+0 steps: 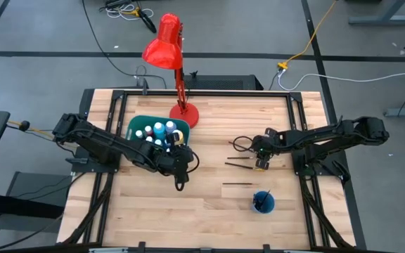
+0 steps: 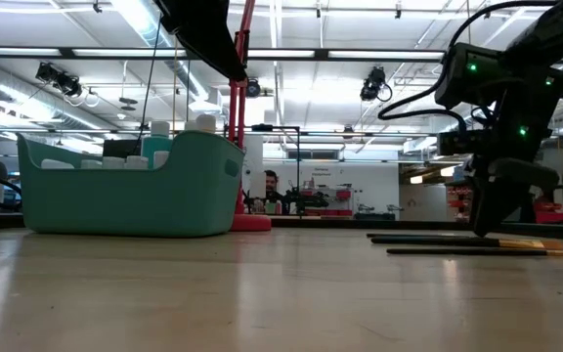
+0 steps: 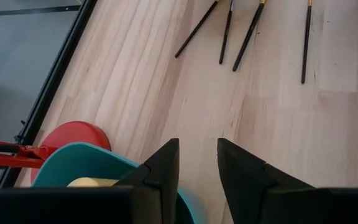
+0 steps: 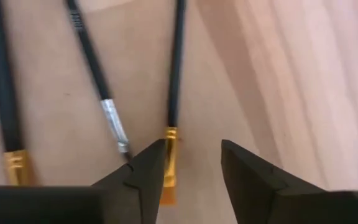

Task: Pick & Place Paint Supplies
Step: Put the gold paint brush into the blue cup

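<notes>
Wooden bench (image 1: 209, 211) w/ black frame rails along its edges. Teal bin (image 1: 140, 127) sits near the far edge, left of centre, holding white-capped paint bottles (image 1: 159, 129) – blue, teal, white ones visible from above. Red lamp (image 1: 166, 43) stands w/ its base (image 1: 185, 114) just beside the bin's right end.

Left gripper (image 1: 180, 184) hangs over the bench just off the bin's near-right corner. Jaws apart w/ a narrow gap, nothing between them; left wrist view shows bare wood in the gap, bin rim and a yellowish cap at one side.

Right gripper (image 4: 192, 171) is down at bench level, right of centre, over a small cluster of paintbrushes (image 1: 241, 161). Jaws apart, straddling the gold ferrule end of one brush (image 4: 174, 81); it lies flat on the wood, nearer one finger (image 4: 138, 177), contact can't tell. Two more brushes (image 4: 95, 74) lie next to it, one w/ a silver ferrule.

Another brush (image 1: 237, 184) lies alone nearer the near edge, apart from the cluster. Small blue cup (image 1: 263, 202) stands near the near edge, right of centre, w/ dark handles sticking out.

Low view: people (image 2: 274, 186) in the room beyond.
</notes>
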Tool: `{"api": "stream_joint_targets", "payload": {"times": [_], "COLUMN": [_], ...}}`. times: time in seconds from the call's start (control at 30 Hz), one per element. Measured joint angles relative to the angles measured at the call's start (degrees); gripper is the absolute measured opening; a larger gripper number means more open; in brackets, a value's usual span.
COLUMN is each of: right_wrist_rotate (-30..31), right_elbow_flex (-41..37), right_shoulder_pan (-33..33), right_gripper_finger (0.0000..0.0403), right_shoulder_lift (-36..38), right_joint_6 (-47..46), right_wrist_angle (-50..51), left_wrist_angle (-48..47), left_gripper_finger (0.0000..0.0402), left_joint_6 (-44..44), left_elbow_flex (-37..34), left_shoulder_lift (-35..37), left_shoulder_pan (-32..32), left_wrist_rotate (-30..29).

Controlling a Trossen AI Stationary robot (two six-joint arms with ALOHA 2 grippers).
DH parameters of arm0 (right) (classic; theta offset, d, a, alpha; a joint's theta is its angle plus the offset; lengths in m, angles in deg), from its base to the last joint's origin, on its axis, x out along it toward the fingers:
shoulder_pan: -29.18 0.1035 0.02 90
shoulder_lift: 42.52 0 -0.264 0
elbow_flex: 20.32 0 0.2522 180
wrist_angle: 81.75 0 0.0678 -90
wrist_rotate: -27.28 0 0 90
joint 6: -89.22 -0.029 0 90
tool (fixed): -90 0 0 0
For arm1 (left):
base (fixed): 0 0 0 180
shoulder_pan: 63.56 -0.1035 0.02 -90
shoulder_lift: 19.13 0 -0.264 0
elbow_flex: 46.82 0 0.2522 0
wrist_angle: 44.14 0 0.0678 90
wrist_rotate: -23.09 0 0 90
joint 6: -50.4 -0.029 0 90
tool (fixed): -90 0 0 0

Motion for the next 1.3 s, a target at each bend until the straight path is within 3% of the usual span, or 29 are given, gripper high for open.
{"api": "stream_joint_targets", "payload": {"times": [0.1,0.23,0.37,0.63,0.83,1.13,1.3], "right_wrist_rotate": [1.0,-3.7,-2.8,-2.6,-4.1,-7.0,-8.2], "right_elbow_flex": [-0.3,-1.5,-3.8,-9.3,-12.5,-25.3,-25.7], "right_shoulder_pan": [0.0,0.0,-0.2,-2.4,-6.2,-7.3,-7.4], "right_gripper_finger": [0.0170,0.0171,0.0171,0.0171,0.0172,0.0172,0.0171], "right_shoulder_lift": [0.0,-1.1,-2.2,-2.8,-2.7,-2.6,-2.8], "right_joint_6": [0.5,0.5,2.0,7.8,11.1,13.2,11.3], "right_wrist_angle": [-1.0,-5.5,-10.2,-30.1,-36.0,-56.5,-57.5], "left_wrist_angle": [0.0,0.0,0.0,0.0,0.1,0.1,0.1], "left_gripper_finger": [0.0114,0.0114,0.0114,0.0114,0.0114,0.0114,0.0114], "left_joint_6": [-0.4,-0.2,-0.1,0.0,1.2,1.4,1.3], "left_elbow_flex": [0.0,0.0,0.0,0.0,0.0,0.0,0.0], "left_shoulder_lift": [0.0,0.0,0.0,0.0,0.0,0.0,0.0], "left_shoulder_pan": [0.0,0.0,0.0,0.0,0.0,0.0,0.0], "left_wrist_rotate": [0.0,0.0,0.0,0.1,0.1,0.1,0.0]}}
